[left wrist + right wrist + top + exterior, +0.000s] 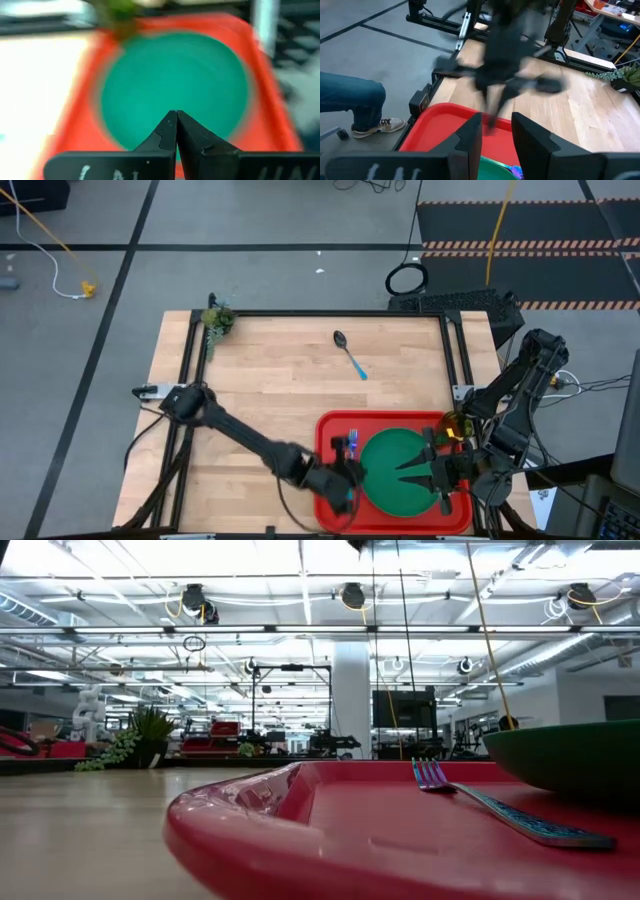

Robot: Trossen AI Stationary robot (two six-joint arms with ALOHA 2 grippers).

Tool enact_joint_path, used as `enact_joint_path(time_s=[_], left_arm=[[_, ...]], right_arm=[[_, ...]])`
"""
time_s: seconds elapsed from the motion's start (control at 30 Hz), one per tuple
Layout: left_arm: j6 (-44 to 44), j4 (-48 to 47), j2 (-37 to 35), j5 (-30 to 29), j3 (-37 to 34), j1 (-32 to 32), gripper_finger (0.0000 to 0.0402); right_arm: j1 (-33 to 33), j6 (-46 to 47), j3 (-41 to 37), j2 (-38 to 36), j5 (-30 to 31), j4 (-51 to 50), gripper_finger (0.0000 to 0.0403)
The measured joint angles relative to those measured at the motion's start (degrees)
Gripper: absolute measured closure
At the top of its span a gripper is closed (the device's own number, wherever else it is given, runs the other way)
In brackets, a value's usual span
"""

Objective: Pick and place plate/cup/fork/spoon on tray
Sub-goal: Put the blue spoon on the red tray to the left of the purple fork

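Two end effectors over the tray [335, 430], left [176, 116] pinched shut, right [496, 131] parted (empty), cup [455, 424] half-hidden.

no words, labels or numbers i can read anywhere here. the pale marks on my left wrist housing [100, 172] and right wrist housing [385, 172] are too blurred to make out.
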Motion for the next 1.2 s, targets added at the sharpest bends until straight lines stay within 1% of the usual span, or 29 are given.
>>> enact_joint_path(time_s=[0.1, 0.17, 0.23, 0.4, 0.5, 0.53, 0.6, 0.67, 0.77, 0.83, 0.9, 0.97, 1.03, 1.1, 1.17, 1.2], left_arm=[[-1.1, -2.3, -2.9, -7.1, 0.1, 2.5, 0.0394], [-2.5, -3.6, -4.3, -9.3, 0.1, 4.5, 0.0394], [-5.4, -5.3, -5.3, -10.4, 0.1, 6.9, 0.0394], [-14.9, -8.6, -5.7, -10.7, 0.1, 14.8, 0.0392], [-23.8, -8.6, -4.7, -10.4, 0.1, 19.7, 0.0375], [-25.5, -8.8, -4.4, -10.0, 0.1, 20.9, 0.0367], [-27.6, -7.2, -3.0, -9.6, 0.0, 22.6, 0.0348], [-27.3, -6.7, -2.3, -8.8, 0.0, 23.5, 0.0331], [-25.5, -7.9, -2.2, -8.9, 0.1, 24.3, 0.0316], [-24.1, -13.6, -3.9, -9.0, 0.0, 24.4, 0.0314], [-23.5, -17.6, -5.7, -10.9, 0.0, 24.4, 0.0317], [-24.3, -25.7, -8.0, -14.1, 0.0, 23.9, 0.0321], [-26.9, -31.2, -9.6, -17.9, 0.2, 23.4, 0.0324], [-31.2, -40.0, -10.7, -21.8, 0.0, 22.4, 0.0324], [-36.2, -45.3, -10.9, -25.9, 0.0, 21.4, 0.0325], [-38.7, -48.7, -11.2, -27.4, 0.1, 20.9, 0.0325]], right_arm=[[-0.1, -0.1, 0.0, 0.0, 1.6, -0.1, 0.0303], [-0.6, 0.3, 0.0, 0.0, 4.9, -1.2, 0.0303], [-1.3, 0.9, 0.0, 0.0, 7.7, -3.4, 0.0303], [-3.3, 2.4, 0.0, -0.8, 7.8, -9.9, 0.0303], [-4.0, 4.4, 0.0, -1.9, 7.8, -13.9, 0.0303], [-4.1, 5.3, 0.0, -2.4, 8.1, -15.1, 0.0303], [-4.2, 7.4, 0.0, -3.3, 9.8, -17.2, 0.0303], [-4.2, 9.6, 0.0, -4.2, 12.4, -19.4, 0.0303], [-5.3, 14.0, 0.0, -4.7, 18.5, -23.4, 0.0303], [-7.3, 16.4, 0.0, -4.6, 21.3, -25.4, 0.0303], [-10.9, 16.7, 0.0, -4.5, 21.1, -25.5, 0.0303], [-15.3, 17.5, -0.1, -4.0, 20.4, -25.1, 0.0303], [-20.0, 17.6, -0.7, -3.7, 19.4, -24.2, 0.0303], [-24.7, 15.9, -2.2, -3.8, 19.4, -22.1, 0.0303], [-29.8, 12.7, -4.6, -3.8, 19.1, -17.2, 0.0303], [-32.3, 10.5, -6.1, -3.7, 17.2, -14.6, 0.0303]])
